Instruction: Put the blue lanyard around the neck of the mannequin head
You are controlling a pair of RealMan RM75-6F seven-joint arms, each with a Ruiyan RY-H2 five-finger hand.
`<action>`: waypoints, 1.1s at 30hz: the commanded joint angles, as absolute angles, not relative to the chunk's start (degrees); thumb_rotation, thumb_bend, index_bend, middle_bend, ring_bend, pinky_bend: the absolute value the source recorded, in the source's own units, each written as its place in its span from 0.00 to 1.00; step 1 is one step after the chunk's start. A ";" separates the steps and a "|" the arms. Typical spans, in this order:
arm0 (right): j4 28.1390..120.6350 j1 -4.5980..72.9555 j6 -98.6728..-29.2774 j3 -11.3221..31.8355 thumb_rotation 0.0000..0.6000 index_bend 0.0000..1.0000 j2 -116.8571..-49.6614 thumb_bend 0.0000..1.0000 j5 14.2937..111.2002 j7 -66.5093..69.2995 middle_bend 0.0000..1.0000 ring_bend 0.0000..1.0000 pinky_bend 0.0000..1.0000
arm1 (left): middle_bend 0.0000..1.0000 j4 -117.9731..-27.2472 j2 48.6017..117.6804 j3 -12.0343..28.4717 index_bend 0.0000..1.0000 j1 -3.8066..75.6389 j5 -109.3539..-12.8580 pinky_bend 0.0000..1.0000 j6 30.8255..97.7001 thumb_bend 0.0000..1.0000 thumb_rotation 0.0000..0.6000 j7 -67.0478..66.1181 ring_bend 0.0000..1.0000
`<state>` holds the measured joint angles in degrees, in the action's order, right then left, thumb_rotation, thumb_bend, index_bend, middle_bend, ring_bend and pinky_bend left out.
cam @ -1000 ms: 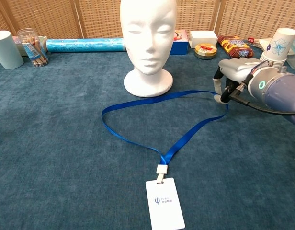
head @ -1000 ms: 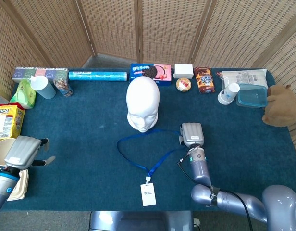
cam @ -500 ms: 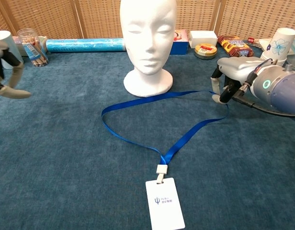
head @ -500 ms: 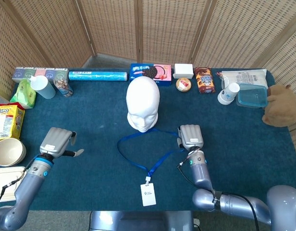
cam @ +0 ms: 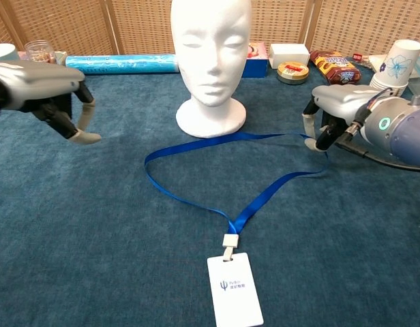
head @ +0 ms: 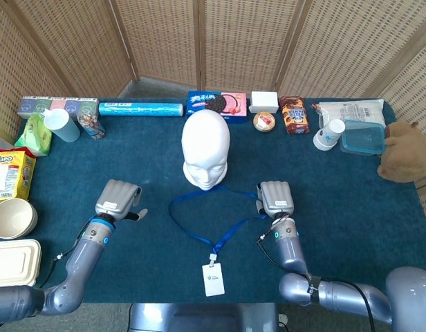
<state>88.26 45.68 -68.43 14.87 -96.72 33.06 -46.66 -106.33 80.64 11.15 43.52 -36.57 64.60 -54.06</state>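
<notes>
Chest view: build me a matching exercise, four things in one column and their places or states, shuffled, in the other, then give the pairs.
Things:
1. mannequin head
2. white badge card
3. left hand
4. right hand

Places or states:
A. lies flat on the cloth at the near end of the blue lanyard
B. stands upright behind the loop
C. fingers down at the loop's right-hand bend
D. hovers left of the loop, holding nothing

Pairs: 1-B, 2-A, 3-D, 4-C
</notes>
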 commanded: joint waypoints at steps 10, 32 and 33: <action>87.64 45.26 -67.80 14.42 0.97 0.62 -96.22 0.50 32.80 -45.76 1.00 1.00 1.00 | 1.00 -100.52 88.24 11.50 0.60 49.17 -29.26 1.00 67.80 0.28 0.67 -57.52 1.00; 85.57 45.27 -66.20 14.05 1.00 0.62 -96.13 0.50 32.05 -44.80 1.00 1.00 1.00 | 1.00 -90.51 98.43 13.71 0.60 56.28 -20.24 1.00 68.51 0.28 0.66 -60.25 1.00; 85.54 45.23 -66.12 14.04 1.00 0.62 -96.08 0.50 31.99 -44.71 1.00 1.00 1.00 | 1.00 -90.32 98.64 13.79 0.60 56.44 -19.95 1.00 68.47 0.28 0.67 -60.31 1.00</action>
<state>85.55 45.24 -66.13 14.05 -96.09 32.00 -44.72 -90.51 98.44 13.64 56.25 -20.17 68.52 -60.23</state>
